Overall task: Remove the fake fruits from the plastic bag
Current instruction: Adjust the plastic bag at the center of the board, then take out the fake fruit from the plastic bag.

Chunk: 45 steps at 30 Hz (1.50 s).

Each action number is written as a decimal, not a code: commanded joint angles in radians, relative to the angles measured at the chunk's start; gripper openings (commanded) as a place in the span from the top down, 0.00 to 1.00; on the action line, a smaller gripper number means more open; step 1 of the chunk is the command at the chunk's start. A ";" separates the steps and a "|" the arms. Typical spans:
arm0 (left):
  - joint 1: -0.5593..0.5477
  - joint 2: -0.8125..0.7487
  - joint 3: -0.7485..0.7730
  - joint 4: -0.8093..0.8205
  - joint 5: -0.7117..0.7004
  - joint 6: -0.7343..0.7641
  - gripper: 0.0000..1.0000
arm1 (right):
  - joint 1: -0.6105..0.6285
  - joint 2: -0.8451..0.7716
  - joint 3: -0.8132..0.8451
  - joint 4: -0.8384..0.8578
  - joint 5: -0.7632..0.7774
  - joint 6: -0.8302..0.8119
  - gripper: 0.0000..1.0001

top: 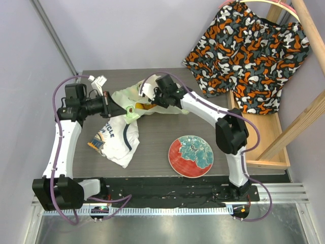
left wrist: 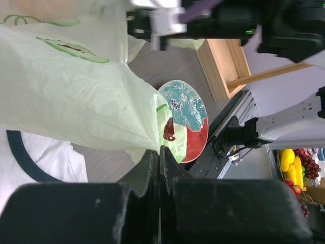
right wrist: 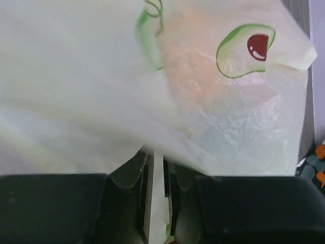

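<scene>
Left gripper (left wrist: 160, 151) pinches plastic bag (top: 122, 97).

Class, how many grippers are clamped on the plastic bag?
1: the left gripper pinches the plastic bag from its left side, the right gripper is not clamped on it.

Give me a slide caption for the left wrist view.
Left pincer shut on a corner of the avocado-print plastic bag, red plate on the table behind.

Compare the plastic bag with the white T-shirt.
The plastic bag is pale-green and translucent; the T-shirt is opaque white with dark trim. The plastic bag is pinched by the left claw; the T-shirt lies loose on the table. Both are soft and crumpled.
</scene>
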 commanded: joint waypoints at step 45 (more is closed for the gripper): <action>0.004 0.009 0.209 -0.007 -0.019 0.004 0.98 | 0.023 -0.134 -0.132 0.219 0.226 0.005 0.61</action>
